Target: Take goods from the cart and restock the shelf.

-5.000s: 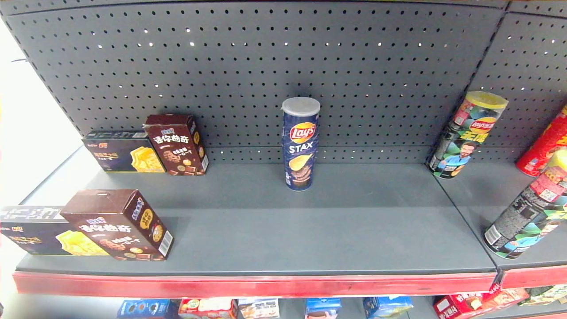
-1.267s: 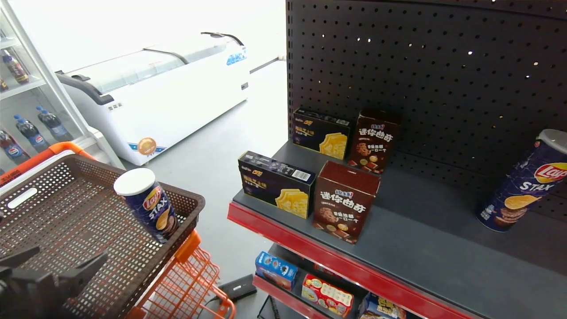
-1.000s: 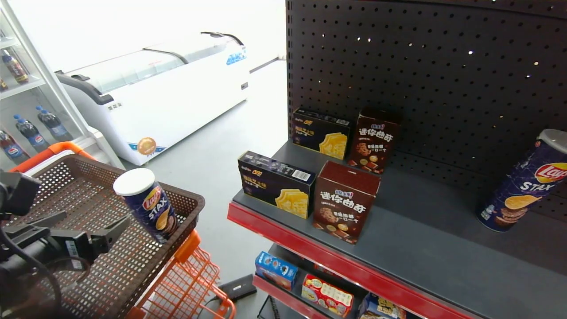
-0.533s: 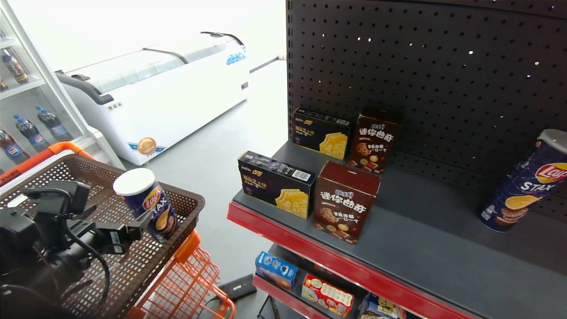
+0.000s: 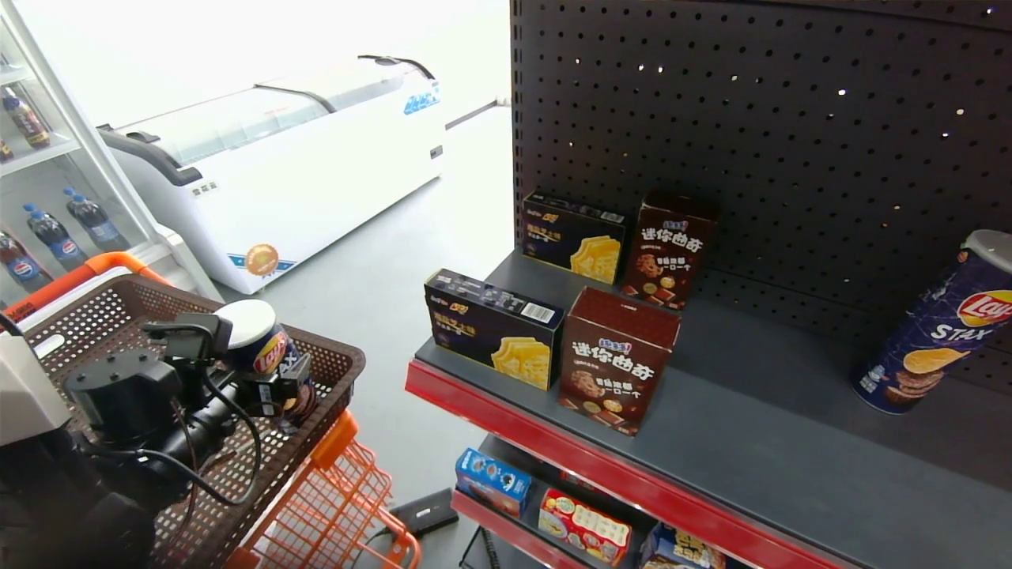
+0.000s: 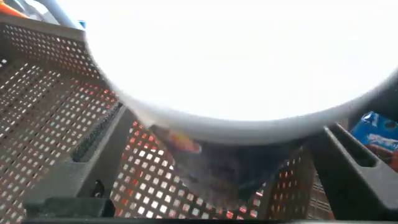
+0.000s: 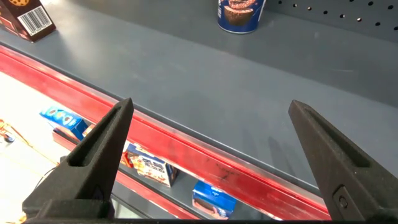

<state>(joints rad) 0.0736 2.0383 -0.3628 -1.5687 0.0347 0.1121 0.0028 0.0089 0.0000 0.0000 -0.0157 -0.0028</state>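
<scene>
The chip can [image 5: 267,353] stands upright in the brown basket [image 5: 341,365] on top of the orange cart [image 5: 348,506], near the basket's corner that is closest to the shelf [image 5: 711,442]. The left end effector [image 5: 245,359] is around this can at the height of its upper half: one finger is on the far side, just below the white lid [image 6: 236,56], and the other finger crosses in front of the label. In the left wrist view the two fingers [image 6: 68,174] are spread on both sides of the can body, and the basket mesh is visible in the gaps between them and the can, so this end effector is released and not yet clenched on the can. The right end effector [image 7: 209,102] is also released, with its fingers wide apart and nothing between them; it hangs over the red front edge [image 7: 205,158] of the shelf. On the shelf, well apart from the cart, a second can [image 5: 933,324] stands near the back panel. Near the shelf's left end there are two dark blue boxes [image 5: 494,328] and two brown boxes [image 5: 617,359], one pair in front and one pair behind. A white freezer [image 5: 277,158] stands on the floor behind the cart
</scene>
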